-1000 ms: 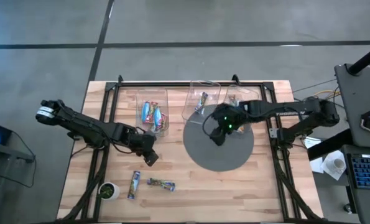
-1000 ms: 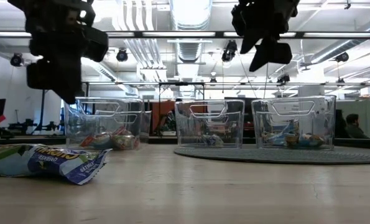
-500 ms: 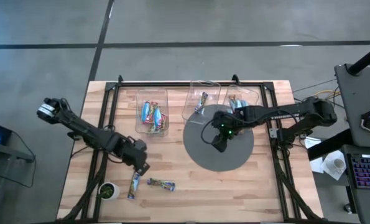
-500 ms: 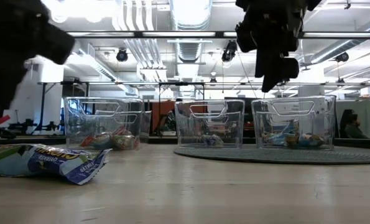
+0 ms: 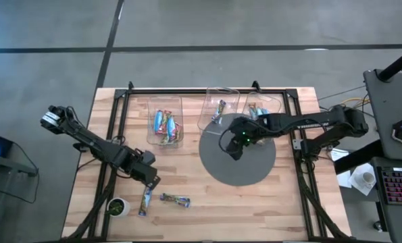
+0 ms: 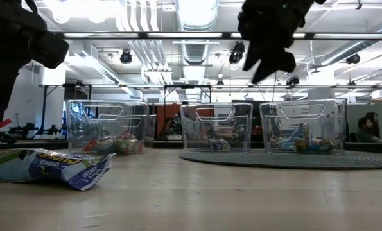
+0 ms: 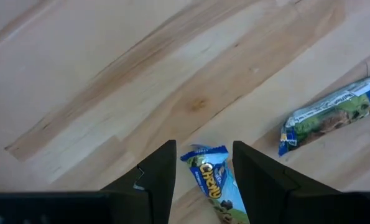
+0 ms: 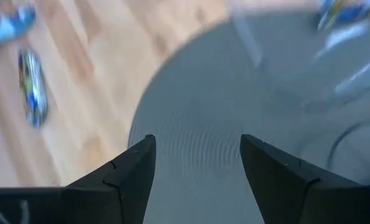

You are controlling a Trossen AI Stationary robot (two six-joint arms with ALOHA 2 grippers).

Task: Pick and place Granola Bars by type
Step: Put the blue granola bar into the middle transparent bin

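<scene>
Two Granola Bars lie flat on the wooden table near its front left: a light blue one (image 5: 145, 200) and a multicoloured one (image 5: 175, 199). My left gripper (image 5: 151, 179) hangs open just above the light blue bar (image 7: 213, 184). Its fingers point down and stand on either side of the bar's end, clear of it. The multicoloured bar (image 7: 331, 114) lies a little way off. My right gripper (image 5: 233, 150) hovers open over the grey round mat (image 5: 255, 172) with nothing between its fingers. More bars sit in the left bin (image 5: 165, 125), the middle bin (image 5: 219, 108) and the right bin (image 5: 260, 109).
Three clear plastic bins stand in a row at the back of the table; the middle and right ones rest on the mat's far edge. A small green and white round thing (image 5: 117, 206) sits near the front left corner. Bare wood lies between the loose bars and the mat.
My left gripper has swung toward the table's near left, from beside the left bin to over the light blue bar, rolling and tipping further downward on the way. My right gripper has turned a little over the mat. Both have stayed open. The bars have not moved.
</scene>
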